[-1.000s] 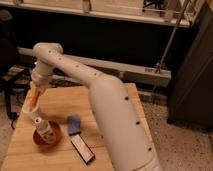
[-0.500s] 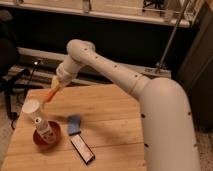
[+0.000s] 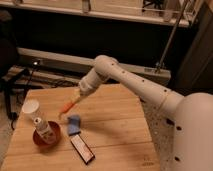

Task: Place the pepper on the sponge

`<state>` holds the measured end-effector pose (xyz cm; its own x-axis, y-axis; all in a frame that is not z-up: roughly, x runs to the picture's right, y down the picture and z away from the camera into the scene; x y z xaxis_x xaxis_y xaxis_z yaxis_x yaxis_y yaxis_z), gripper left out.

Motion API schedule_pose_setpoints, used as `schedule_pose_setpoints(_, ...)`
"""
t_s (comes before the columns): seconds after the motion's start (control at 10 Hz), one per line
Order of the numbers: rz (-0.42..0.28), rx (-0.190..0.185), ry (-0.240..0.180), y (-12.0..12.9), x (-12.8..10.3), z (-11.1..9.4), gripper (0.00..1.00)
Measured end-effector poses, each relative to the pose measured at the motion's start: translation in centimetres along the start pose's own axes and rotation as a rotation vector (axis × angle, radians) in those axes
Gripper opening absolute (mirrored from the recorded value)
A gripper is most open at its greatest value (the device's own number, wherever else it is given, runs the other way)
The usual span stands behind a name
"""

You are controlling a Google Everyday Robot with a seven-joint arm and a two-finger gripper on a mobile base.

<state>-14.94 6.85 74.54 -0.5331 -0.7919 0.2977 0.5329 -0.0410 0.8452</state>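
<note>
Since half a second ago, the gripper (image 3: 75,100) has swung to the right and nearer over the table, carrying the pepper (image 3: 67,107) away from the space above the white cup (image 3: 31,108) and toward the sponge (image 3: 74,125). The cup, the bowl and the sponge are lying where they were.

The white arm (image 3: 131,83) is reaching in from the right side, bending at a rounded joint and angling down and left toward the middle of the wooden table (image 3: 117,131). The gripper is clenching the upper end of the pepper, and the pepper is hanging tilted, its narrow tip pointing down and to the left. The tip is sitting just to the far left of the sponge; whether it is touching the wood cannot be told.

The sponge is lying flat on the table, just nearer than the pepper and a little to its right, and the two are not touching. To the left of the sponge, the red-brown bowl (image 3: 54,140) is sitting near the table's left edge with a pale bottle (image 3: 42,126) standing in it. The cup is standing upright farther back, beside the bowl. A pale flat rectangle (image 3: 82,149) with a dark edge is lying nearer than the sponge, angled toward the near right.
</note>
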Motion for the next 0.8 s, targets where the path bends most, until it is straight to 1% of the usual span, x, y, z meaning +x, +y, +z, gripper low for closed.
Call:
schedule_pose_setpoints(0.2,0.018,0.029,-0.024,1.0,-1.8,1.7,0.0)
schedule_pose_setpoints(0.4,0.024,0.064,-0.046,1.5,-2.8,3.1,0.0)
schedule_pose_setpoints(0.6,0.031,0.106,-0.068,1.9,-3.4,4.4,0.0)
schedule_pose_setpoints(0.8,0.033,0.142,-0.077,2.6,-3.2,5.8,0.0)
